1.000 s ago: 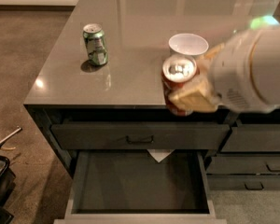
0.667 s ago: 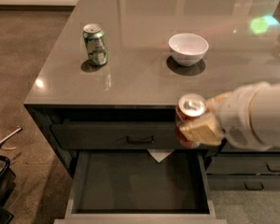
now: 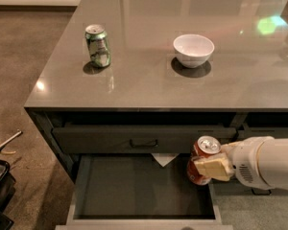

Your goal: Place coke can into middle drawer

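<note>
Here, on the countertop [image 3: 182, 87]: a green-and-silver can [image 3: 98, 45] and a round white bowl [image 3: 193, 50], its inside plain white, are set well apart on the glossy grey slab.
Upper drawer [image 3: 110, 140]: shut, flat-fronted, fitted with a black bar handle; a white triangular scrap [image 3: 164, 159] is seen poking out beneath it.
Middle drawer [image 3: 134, 186]: pulled open, shallow, with a dark flat floor and a lighter rim.
Coke can [image 3: 198, 173]: held upright at the drawer's rear right corner, silver top shown.
Gripper [image 3: 209, 167]: tan fingers are clamped on the can's side, carried by a white arm [image 3: 269, 164] extended from the right.
</note>
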Controlling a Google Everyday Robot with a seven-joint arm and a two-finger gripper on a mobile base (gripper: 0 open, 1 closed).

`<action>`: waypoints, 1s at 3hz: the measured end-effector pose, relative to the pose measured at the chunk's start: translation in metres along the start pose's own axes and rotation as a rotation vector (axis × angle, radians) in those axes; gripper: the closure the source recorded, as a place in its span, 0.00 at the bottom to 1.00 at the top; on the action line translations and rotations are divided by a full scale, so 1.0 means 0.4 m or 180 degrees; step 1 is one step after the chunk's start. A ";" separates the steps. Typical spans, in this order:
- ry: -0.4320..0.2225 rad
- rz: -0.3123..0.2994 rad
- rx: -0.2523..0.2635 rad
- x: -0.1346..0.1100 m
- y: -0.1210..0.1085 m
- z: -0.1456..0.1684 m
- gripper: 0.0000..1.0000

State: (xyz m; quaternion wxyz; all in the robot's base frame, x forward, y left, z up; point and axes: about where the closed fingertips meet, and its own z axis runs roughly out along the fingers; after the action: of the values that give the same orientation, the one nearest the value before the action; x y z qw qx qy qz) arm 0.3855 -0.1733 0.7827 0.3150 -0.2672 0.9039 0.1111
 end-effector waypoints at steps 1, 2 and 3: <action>0.0005 0.0029 -0.0013 0.010 -0.002 0.010 1.00; -0.0125 0.0038 0.0116 0.008 0.007 -0.005 1.00; -0.0168 0.0322 0.0156 0.086 -0.008 0.072 1.00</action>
State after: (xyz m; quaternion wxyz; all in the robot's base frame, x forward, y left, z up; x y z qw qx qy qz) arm 0.3792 -0.1794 0.7386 0.3392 -0.2104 0.9101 0.1117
